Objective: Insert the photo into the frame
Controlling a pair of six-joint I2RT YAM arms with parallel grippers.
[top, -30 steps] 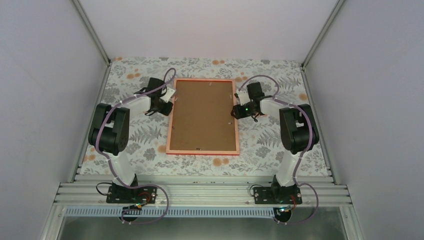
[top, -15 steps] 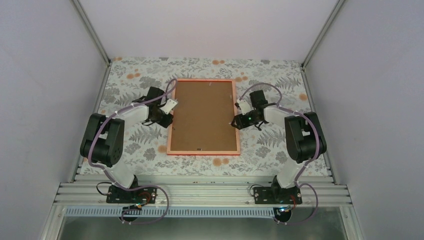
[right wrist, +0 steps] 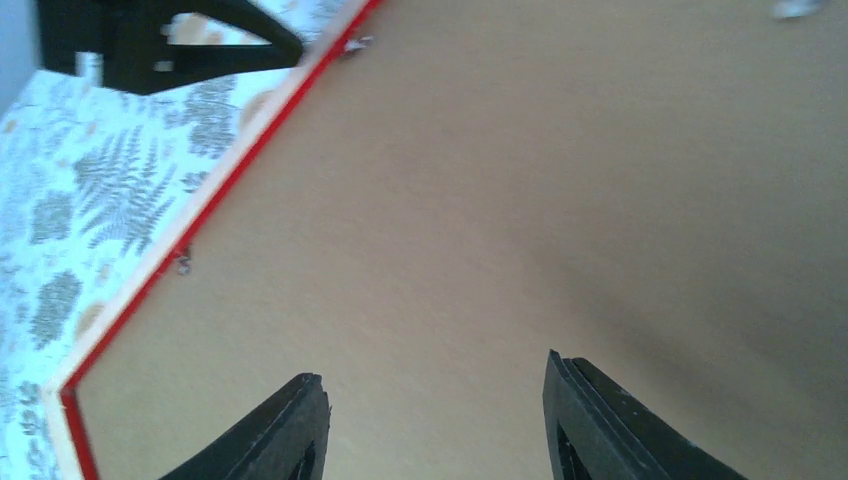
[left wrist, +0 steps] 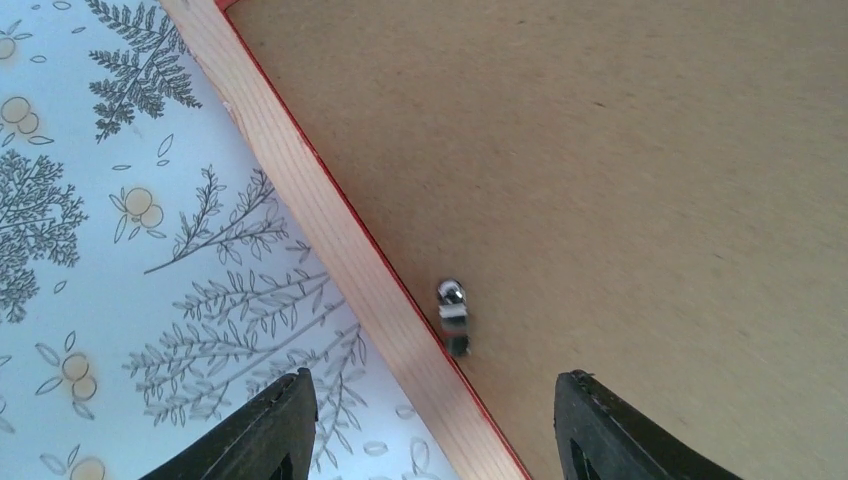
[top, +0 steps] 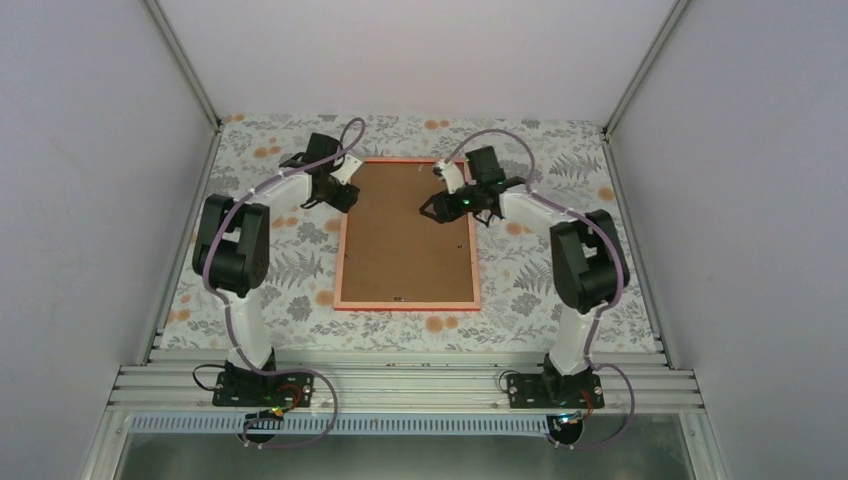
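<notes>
Since the frame half a second earlier, both grippers have been carried toward 12 o'clock along the frame's long sides; the frame itself has not shifted. The left gripper (top: 343,196) is now held at about 10 o'clock of the frame (top: 405,303), over its left rail near the far corner. Its fingers (left wrist: 285,430) are spread wide, and nothing is gripped between them. In the left wrist view, the pale wooden rail and a small metal clip (left wrist: 452,315) are seen in the gap below the fingers. The right gripper (top: 430,210) has been brought inward from the right rail and is now held over the board at about 1 o'clock. Its fingers (right wrist: 600,420) are likewise parted and empty.

The frame is laid flat, back upward, at the centre of the floral-patterned table (top: 260,290), with its long sides running from 6 to 12 o'clock. Its opening is filled edge to edge by the brown backing board (top: 405,240).
</notes>
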